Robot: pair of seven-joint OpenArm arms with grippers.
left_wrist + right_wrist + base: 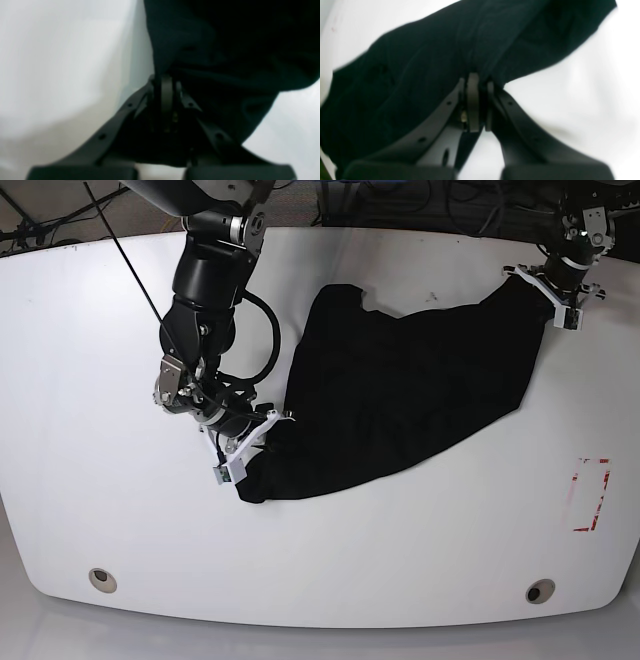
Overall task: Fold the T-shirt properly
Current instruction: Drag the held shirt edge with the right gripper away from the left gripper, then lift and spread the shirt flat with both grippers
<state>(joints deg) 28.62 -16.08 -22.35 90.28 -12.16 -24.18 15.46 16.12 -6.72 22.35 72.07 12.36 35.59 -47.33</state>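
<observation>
Left claw: your left gripper (pixel 166 82) is clenched on a bunched fold of the large, soft black cloth T-shirt (pixel 225 62); in the left wrist view the two dark fingers meet with the cloth pinched between the tips.
Left claw in the base view: you see it (pixel 562 288) at the far right end of the garment, near the back edge of the table, with the white finger frame lying over the shirt's corner.
Right claw: your right gripper (pixel 477 82) is also clamped on the shirt (pixel 420 70); the right wrist view shows the fingers pressed together with a ridge of black cloth rising out from between them.
Right claw in the base view: it (pixel 250 445) sits at the near left end of the garment, low over the table, with the black arm (pixel 205 290) reaching down to it from the back.
T-shirt: you have it (pixel 400 400) stretched diagonally between the two claws, from near left to far right, lying crumpled and unfolded around the middle of the table.
Print and lettering: you cannot make them out in these views; the cloth reads as plain black.
Table: the white, rounded tabletop (pixel 100 510) carries the shirt.
Marking: a red dashed rectangle (pixel 590 495) sits near the right edge, well apart from the cloth.
</observation>
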